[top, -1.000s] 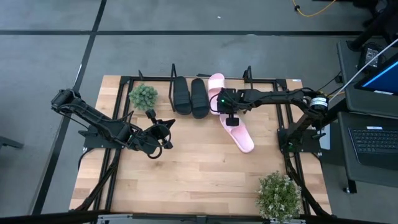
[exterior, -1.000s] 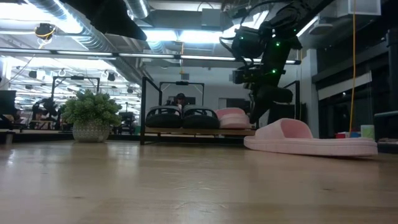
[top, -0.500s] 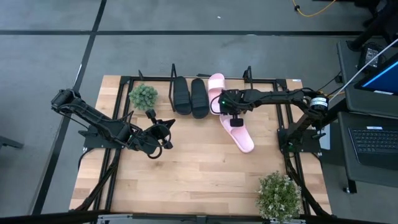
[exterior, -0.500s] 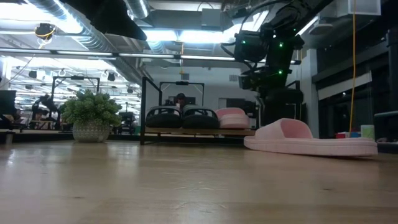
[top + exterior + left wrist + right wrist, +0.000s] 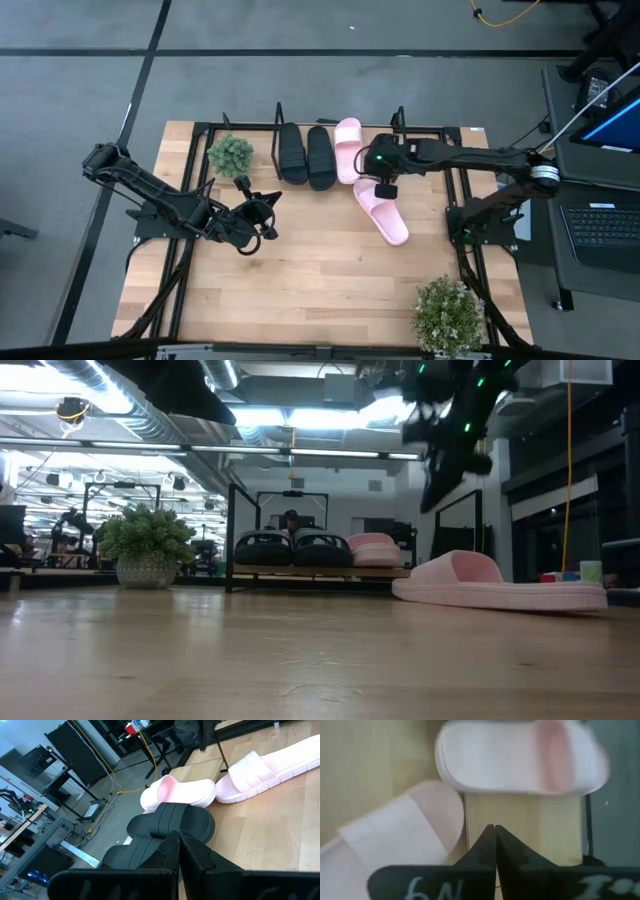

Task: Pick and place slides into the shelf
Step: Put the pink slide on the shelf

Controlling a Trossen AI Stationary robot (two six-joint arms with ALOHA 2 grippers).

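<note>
Two dark, slender jointed arms, green lights on the right wrist, white handwritten marks on its pincer [image 5: 494, 850].

You have three slides in the shelf [image 5: 400, 128] at upper centre of the high view: two side by side [image 5: 292, 154] [image 5: 320, 157], a third [image 5: 347, 150] just right of them. The fourth slide [image 5: 381, 211] lies on the table [image 5: 300, 280] below and right of the third, angled toward lower right.

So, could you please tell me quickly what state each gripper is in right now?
Left gripper: closed, holding nothing, over the table.
Right gripper: closed, holding nothing, above the loose pink slide near the shelf.
</note>
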